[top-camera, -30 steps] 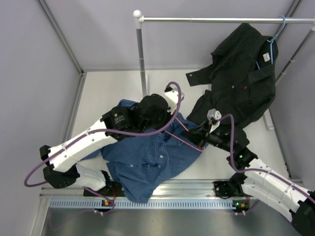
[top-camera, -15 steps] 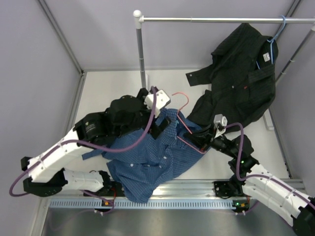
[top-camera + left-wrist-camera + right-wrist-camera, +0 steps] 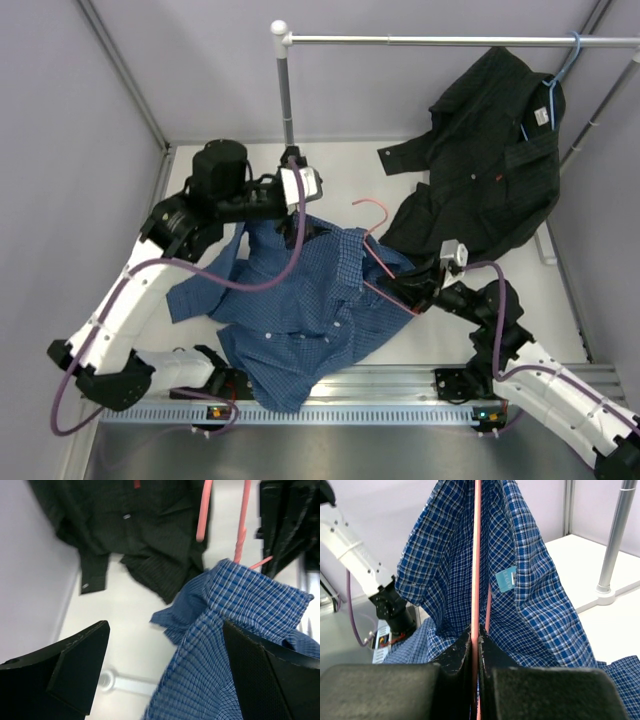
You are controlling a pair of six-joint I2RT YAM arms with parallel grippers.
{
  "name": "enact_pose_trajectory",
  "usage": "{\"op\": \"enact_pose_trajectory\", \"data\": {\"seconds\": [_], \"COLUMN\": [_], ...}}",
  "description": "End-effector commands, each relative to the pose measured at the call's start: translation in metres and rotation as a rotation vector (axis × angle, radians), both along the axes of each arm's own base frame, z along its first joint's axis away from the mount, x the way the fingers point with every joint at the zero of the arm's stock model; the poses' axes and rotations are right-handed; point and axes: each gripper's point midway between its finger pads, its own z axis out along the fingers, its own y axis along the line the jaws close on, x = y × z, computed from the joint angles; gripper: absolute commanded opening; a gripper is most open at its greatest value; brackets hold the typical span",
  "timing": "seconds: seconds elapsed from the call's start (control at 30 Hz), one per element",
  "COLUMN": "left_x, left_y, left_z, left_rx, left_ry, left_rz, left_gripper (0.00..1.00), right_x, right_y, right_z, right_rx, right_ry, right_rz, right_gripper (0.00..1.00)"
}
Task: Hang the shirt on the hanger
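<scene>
Blue check shirt (image 3: 300,310) lies bunched on the white counter (image 3: 340,165), centre of the overhead view, one sleeve trailing toward lower left. Its collar end is raised and draped over the pink wire hanger (image 3: 476,555). Right wrist view: fabric falls down both sides of the wire and the neck label shows. Right tool (image 3: 476,635) is clamped tight on the wire at lower centre. Left tool (image 3: 165,625) has its jaws spread wide and grips nothing; shirt cloth hangs just beside the right-hand finger. Black shirt (image 3: 490,170) hangs from the rail (image 3: 430,41) at upper right, its hem resting on the counter beside the hanger.

Handling, as judged: the cloth is light, limp and somewhat slippery on thin wire, so it will likely sag or slide off unless both shoulders seat. Best hold looks to be the collar or shoulder seam, where the layers are thicker. The hanger seems stiff but springy; holding it low on the wire suits steadying it.
</scene>
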Motion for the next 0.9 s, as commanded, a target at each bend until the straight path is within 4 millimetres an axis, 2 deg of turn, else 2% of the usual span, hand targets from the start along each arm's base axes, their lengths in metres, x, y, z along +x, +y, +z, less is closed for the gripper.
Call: {"op": "enact_pose_trajectory", "data": {"seconds": [0.0, 0.23, 0.33, 0.43, 0.53, 0.77, 0.87], "left_x": [-0.045, -0.081, -0.09, -0.091, -0.082, -0.077, -0.076], "left_y": [-0.022, -0.027, -0.023, -0.025, -0.031, -0.035, -0.036], "left_z": [-0.005, -0.011, -0.018, -0.025, -0.032, -0.039, -0.043], "left_rx": [-0.007, -0.069, -0.073, -0.072, -0.058, -0.045, -0.036], "left_ry": [0.13, 0.23, 0.246, 0.286, 0.354, 0.41, 0.427], "left_rz": [-0.359, -0.565, -0.593, -0.604, -0.577, -0.561, -0.545], "left_gripper": [0.98, 0.98, 0.91, 0.83, 0.81, 0.76, 0.67], "right_x": [-0.012, -0.012, -0.015, -0.024, -0.031, -0.032, -0.033], "right_y": [0.0, 0.001, 0.001, 0.001, 0.0, 0.001, 0.002], "right_z": [0.024, 0.028, 0.031, 0.035, 0.041, 0.045, 0.048], "right_rx": [0.003, -0.04, -0.038, -0.026, -0.005, -0.021, -0.022], "right_ry": [-0.129, -0.162, -0.179, -0.222, -0.261, -0.281, -0.294], "right_rz": [0.043, 0.044, 0.054, 0.097, 0.112, 0.127, 0.135], "right_gripper": [0.0, 0.0, 0.0, 0.0, 0.0, 0.0, 0.0]}}
